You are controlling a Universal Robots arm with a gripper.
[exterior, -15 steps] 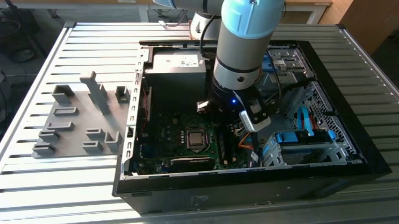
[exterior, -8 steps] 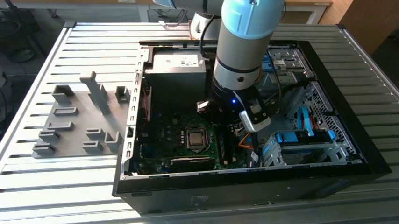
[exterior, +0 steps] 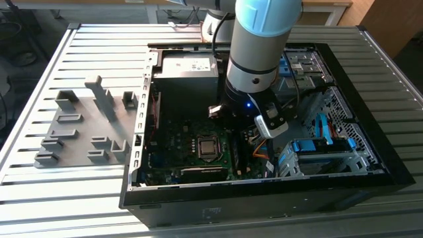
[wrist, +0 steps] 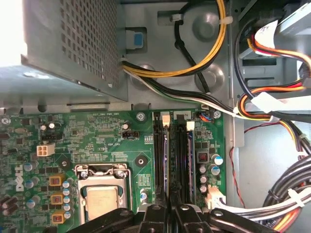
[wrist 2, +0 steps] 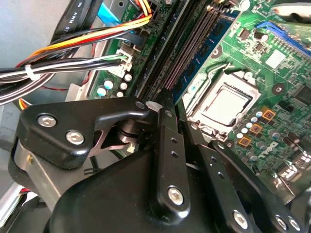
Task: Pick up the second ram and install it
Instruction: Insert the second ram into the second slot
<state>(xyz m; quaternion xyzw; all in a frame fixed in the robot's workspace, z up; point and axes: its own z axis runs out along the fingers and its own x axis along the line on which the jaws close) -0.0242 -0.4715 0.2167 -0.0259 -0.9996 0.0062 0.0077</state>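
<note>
The black two-finger gripper [wrist: 167, 213] stands closed, fingers together, over the long black memory slots [wrist: 175, 160] on the green motherboard [wrist: 97, 141], inside the open black computer case [exterior: 370, 168]. Whether the second ram is seated there cannot be told.

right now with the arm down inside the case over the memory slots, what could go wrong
The gripper sits low over the memory slots, where a RAM stick stands in the slot; uneven pressure could bend it or leave it half seated. A cable bundle runs close beside the slots, so the arm could snag it. The processor socket lies open beside the gripper, so a sideways slip might strike it.
</note>
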